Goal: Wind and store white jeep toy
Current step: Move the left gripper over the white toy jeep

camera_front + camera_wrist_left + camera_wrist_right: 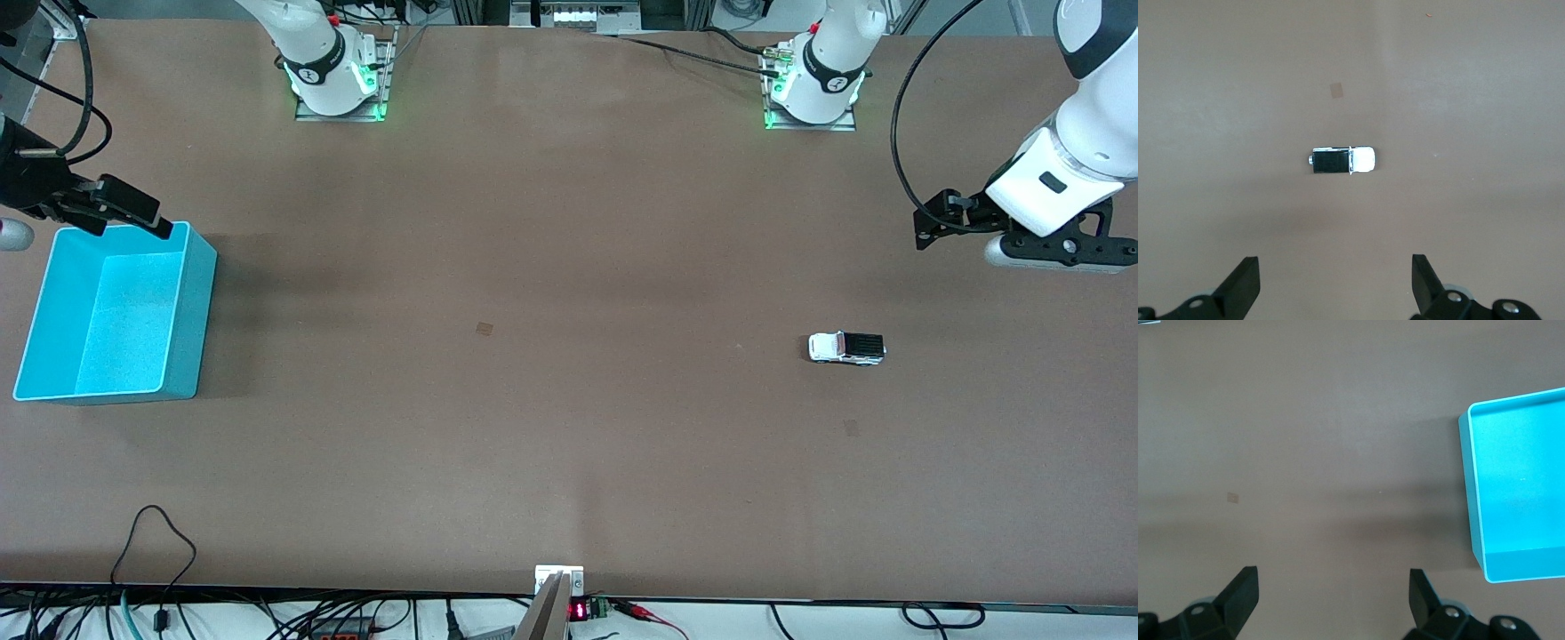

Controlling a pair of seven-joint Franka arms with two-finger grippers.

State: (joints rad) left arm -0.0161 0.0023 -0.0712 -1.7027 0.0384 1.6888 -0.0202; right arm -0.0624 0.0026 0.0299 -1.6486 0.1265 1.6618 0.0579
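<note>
Front view first, and we sweep across from the right arm's end of the table. We see the turquoise bin (116,311) sitting on the brown table (533,267), open side up and with nothing in it. The right gripper (133,213) hangs high in the air beside the bin, and in this view overlaps its upper edge, the one toward the robots' bases. Its fingers stand spread wide and hold nothing.

Moving along the middle, we pass two small brownish patches on the tabletop, one near the centre (484,329) and one closer to the left arm's end (852,428).

Now we come to the white jeep toy (846,348). It rests on its wheels on the bare table, toward the left arm's end, well apart from the bin. Its black roof panel faces up, and its white hood points toward the right arm's end. Nothing touches it.

Up above the table, at the left arm's end, the left gripper (929,227) hovers off the surface, clear of the jeep.

Left wrist view: we look straight down on the jeep (1341,160), with the left gripper's fingertips (1245,280) parted wide and nothing between them.

Right wrist view: we catch the bin's rim (1468,487) beside bare table, and the right gripper's fingertips (1241,597) equally wide apart.
</note>
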